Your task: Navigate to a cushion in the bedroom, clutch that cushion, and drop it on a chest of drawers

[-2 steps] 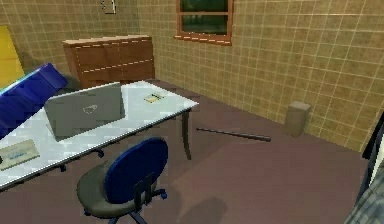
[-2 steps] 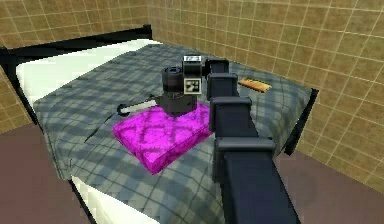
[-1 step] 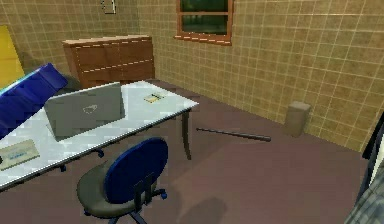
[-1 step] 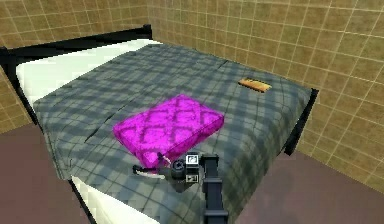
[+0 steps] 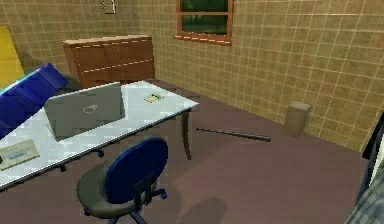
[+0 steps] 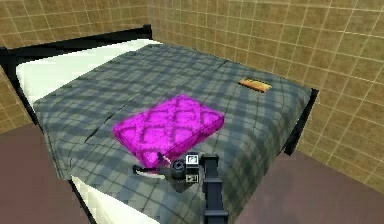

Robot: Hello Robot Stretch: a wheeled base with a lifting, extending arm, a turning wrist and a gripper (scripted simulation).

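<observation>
Magenta quilted cushion (image 6: 168, 128) lying flat on the grey plaid bed (image 6: 240, 115), my fingers (image 6: 148, 171) at its near edge, I cannot tell whether they hold anything, wooden chest of drawers (image 5: 108, 58) in the forward view

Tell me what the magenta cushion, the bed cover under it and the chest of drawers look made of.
Cushion: soft fabric, slightly shiny, going by its quilted diamond pattern and puffed shape. Bed cover: probably matte woven cloth, from its grey plaid and draped edges. Chest of drawers: wood or veneer, judging by its warm brown drawer fronts.
</observation>
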